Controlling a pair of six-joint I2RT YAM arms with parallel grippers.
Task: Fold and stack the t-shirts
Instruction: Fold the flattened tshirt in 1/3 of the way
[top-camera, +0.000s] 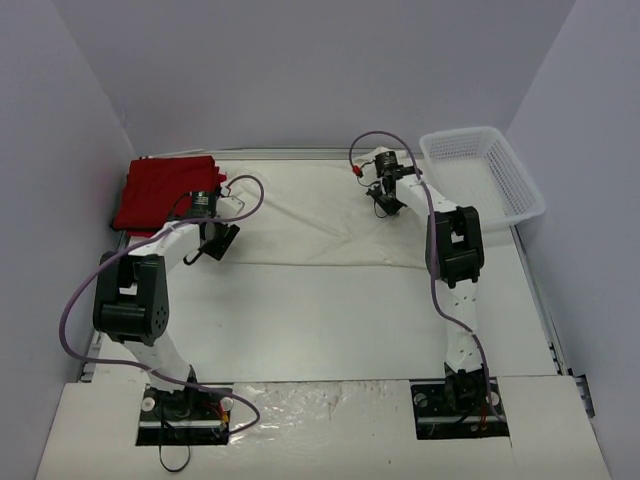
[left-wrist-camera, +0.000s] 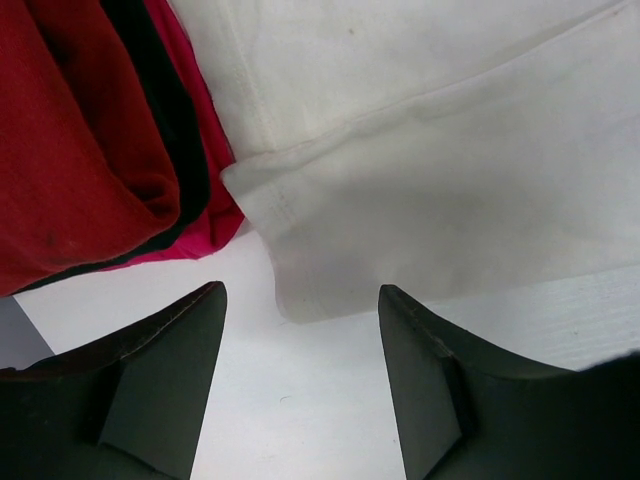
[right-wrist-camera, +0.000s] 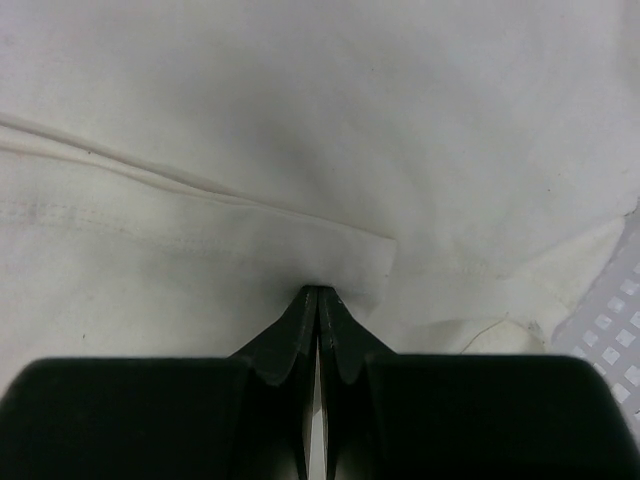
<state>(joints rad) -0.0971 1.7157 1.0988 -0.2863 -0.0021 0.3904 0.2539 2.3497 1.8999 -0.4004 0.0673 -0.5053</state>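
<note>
Pinching with the right gripper (right-wrist-camera: 318, 295), fingers pressed together on a folded hem of the cream-white t-shirt (top-camera: 320, 215), seemingly with cloth caught between them, at the shirt's edge just beside the mesh basket (top-camera: 485, 175). Hovering the left gripper (left-wrist-camera: 300, 300) with fingers spread wide and nothing between them, above the shirt's corner at the end well apart from the basket. Leaving the shirt itself lying folded lengthwise into a long strip, reaching from just beside the basket to the red t-shirts (top-camera: 160, 190), stacked at the far end from the basket, right beside that corner.

Risking, probably, a mixed grab: closing the spread fingers a little off target, catching red cloth along with the cream corner and dragging the stack apart. Risking also a lopsided fold: lifting on the basket side alone, with only a thin hem pinched, and so letting the cloth slip free or twist. Possibly snagging the hem on the basket's rim as well, being so near it. Needing, by this judgement, a clean hold on the cream corner before any lifting.
</note>
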